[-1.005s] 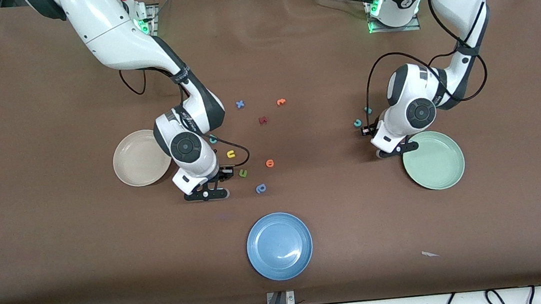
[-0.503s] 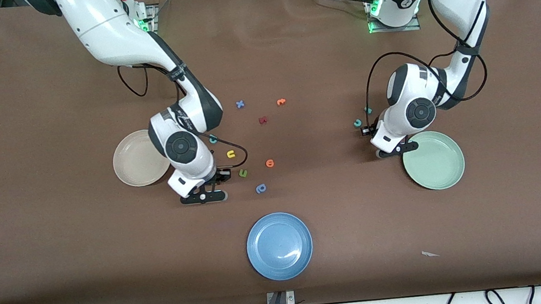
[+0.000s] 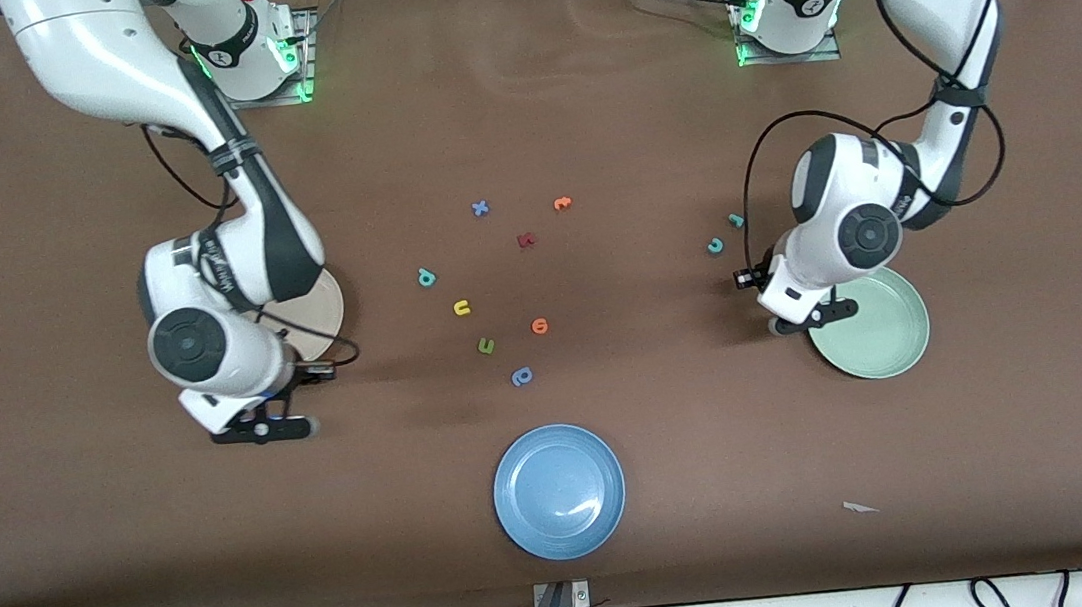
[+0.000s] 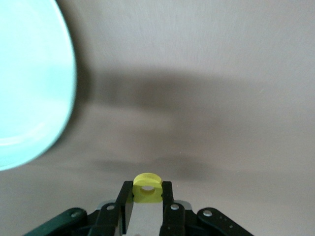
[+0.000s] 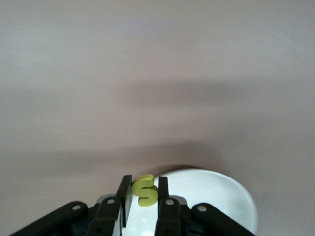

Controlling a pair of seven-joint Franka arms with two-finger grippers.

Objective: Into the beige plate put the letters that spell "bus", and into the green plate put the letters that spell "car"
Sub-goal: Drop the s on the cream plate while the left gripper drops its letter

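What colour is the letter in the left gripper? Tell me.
Yellow; the looped letter in the left gripper shows best in the left wrist view.

High front camera faces both bases; wrist cameras look close along their fingers — sharing plate rims.

Yellow s (image 5: pixel 145 190) and yellow a (image 4: pixel 147 187) held aloft.

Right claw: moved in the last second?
Yes. The right claw, shut on the yellow s, has swung away from the loose letters toward the right arm's end of the table; it is now at the beige plate.
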